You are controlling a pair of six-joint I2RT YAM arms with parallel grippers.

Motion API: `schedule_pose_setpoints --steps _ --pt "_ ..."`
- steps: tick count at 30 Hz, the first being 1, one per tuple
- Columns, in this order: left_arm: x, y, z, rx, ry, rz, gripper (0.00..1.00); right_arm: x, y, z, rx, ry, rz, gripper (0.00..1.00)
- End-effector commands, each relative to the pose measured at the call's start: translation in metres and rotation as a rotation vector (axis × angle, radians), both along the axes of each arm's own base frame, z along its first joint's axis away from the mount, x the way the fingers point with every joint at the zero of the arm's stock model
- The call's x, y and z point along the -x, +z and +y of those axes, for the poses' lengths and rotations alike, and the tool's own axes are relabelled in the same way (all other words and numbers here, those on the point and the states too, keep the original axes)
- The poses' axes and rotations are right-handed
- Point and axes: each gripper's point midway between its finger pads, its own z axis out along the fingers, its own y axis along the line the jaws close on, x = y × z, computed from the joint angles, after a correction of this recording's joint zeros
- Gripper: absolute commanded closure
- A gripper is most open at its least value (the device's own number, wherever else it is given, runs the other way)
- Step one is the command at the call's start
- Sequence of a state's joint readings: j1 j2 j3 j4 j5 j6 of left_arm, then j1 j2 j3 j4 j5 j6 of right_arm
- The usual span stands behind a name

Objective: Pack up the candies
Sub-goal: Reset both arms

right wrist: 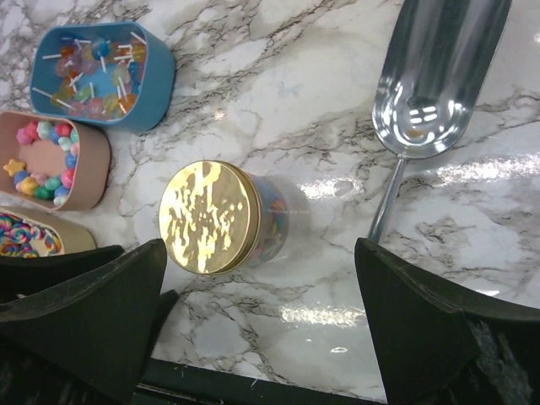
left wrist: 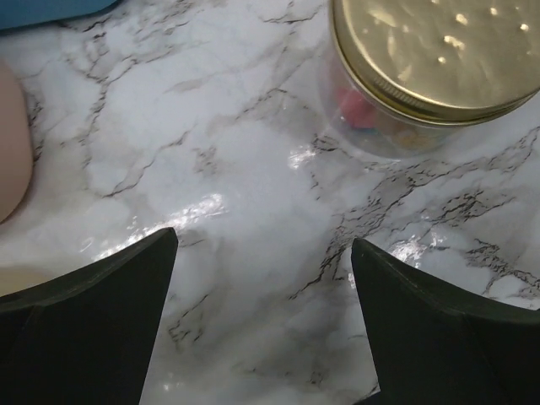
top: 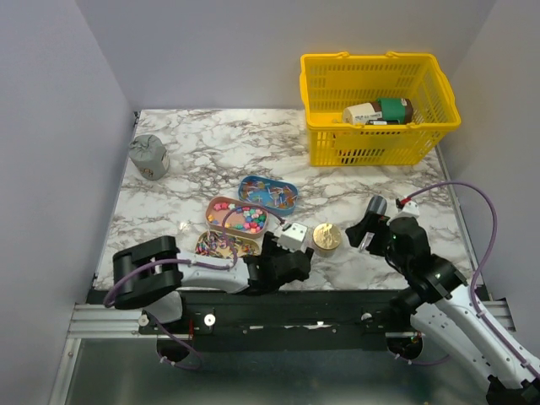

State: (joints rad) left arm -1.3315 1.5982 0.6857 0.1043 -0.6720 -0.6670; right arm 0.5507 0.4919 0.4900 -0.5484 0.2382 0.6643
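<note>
The candies lie in three open tins at the left: lollipops in a blue tin [right wrist: 101, 74] [top: 267, 192], round pastel candies [right wrist: 46, 156] in a pink tin [top: 239, 217], and swirled ones in a third tin [right wrist: 29, 236] [top: 221, 245]. A glass jar with a gold lid [right wrist: 209, 218] [top: 326, 239] [left wrist: 430, 59] stands closed with coloured sweets inside. My right gripper [right wrist: 260, 245] [top: 364, 228] hangs open above the marble between the jar and a silver scoop [right wrist: 430, 76]. My left gripper [left wrist: 263, 239] [top: 297, 251] is open and empty just left of the jar.
A yellow basket [top: 380, 126] holding a few packages stands at the back right. A grey pouch [top: 148, 156] sits at the back left. The scoop's handle [right wrist: 384, 211] points toward the table's near edge [right wrist: 253, 384].
</note>
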Motion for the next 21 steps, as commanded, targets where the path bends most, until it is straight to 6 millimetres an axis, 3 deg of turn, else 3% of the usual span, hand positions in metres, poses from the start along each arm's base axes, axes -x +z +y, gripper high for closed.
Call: schedule_pose_setpoints --steps 1,4,9,14,21 --pt "-0.011 0.024 0.041 0.007 0.151 0.033 0.01 0.004 -0.005 -0.011 0.023 -0.053 0.023 0.00" --pt "-0.028 0.041 0.059 0.050 0.217 0.063 0.01 0.004 -0.010 -0.010 0.016 -0.054 0.033 0.00" --pt "-0.052 0.056 0.110 0.054 0.371 0.090 0.01 0.005 -0.016 -0.010 0.015 -0.061 0.045 0.00" --pt "-0.051 0.078 0.140 0.080 0.436 0.062 0.01 0.004 -0.015 -0.011 0.011 -0.067 0.036 0.00" --pt "-0.040 0.104 0.166 0.196 0.460 0.011 0.01 0.004 -0.015 -0.010 0.011 -0.064 0.036 0.00"
